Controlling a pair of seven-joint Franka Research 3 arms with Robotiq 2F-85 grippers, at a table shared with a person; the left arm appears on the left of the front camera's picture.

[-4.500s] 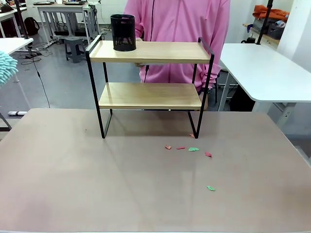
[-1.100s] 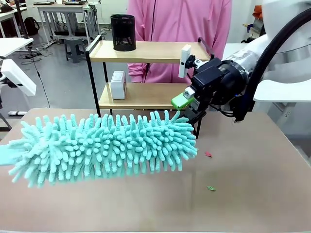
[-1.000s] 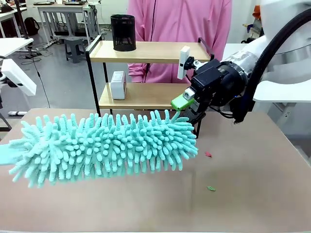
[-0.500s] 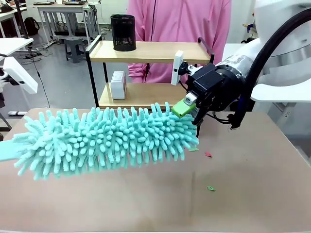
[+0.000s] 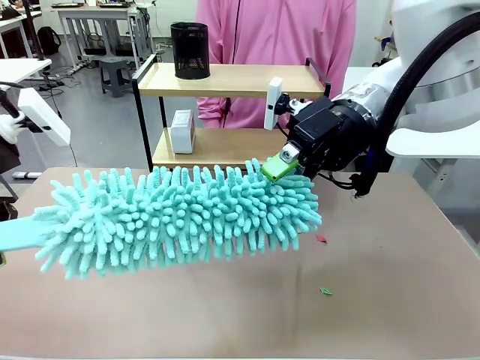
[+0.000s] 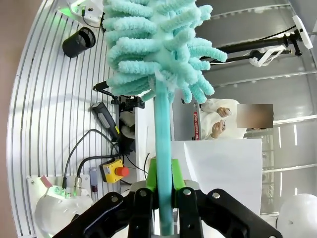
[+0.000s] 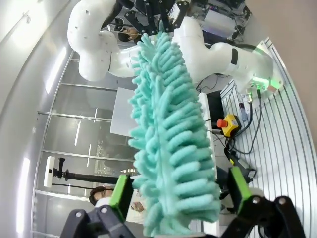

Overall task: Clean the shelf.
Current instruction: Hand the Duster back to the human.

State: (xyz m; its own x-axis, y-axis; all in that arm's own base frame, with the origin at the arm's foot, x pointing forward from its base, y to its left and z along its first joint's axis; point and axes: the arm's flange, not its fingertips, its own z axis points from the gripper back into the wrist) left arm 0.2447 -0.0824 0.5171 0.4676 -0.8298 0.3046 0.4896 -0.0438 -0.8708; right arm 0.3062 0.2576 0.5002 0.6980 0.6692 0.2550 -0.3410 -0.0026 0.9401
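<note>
The shelf (image 5: 232,79) stands at the table's far side, two light boards in a black frame. A black mesh cup (image 5: 190,50) sits on its top board and a small white box (image 5: 182,131) on the lower one. A fluffy teal duster (image 5: 180,217) stretches across the table in front of it. My left gripper (image 6: 164,176) is shut on the duster's handle (image 6: 162,148). My right gripper (image 5: 289,166) is at the duster's right tip; in the right wrist view its green pads (image 7: 121,193) stand wide apart with the tip of the duster (image 7: 173,148) between them.
A person in a pink top (image 5: 277,30) stands right behind the shelf. Small paper scraps, one red (image 5: 322,239) and one green (image 5: 325,291), lie on the brown table (image 5: 390,300) at the right. A white table (image 5: 405,105) stands at the far right.
The duster has risen a little and shifted right, covering scraps by the shelf's leg. The right gripper moved slightly down and left. Both arms, the duster and the white box came in since the earliest frame.
</note>
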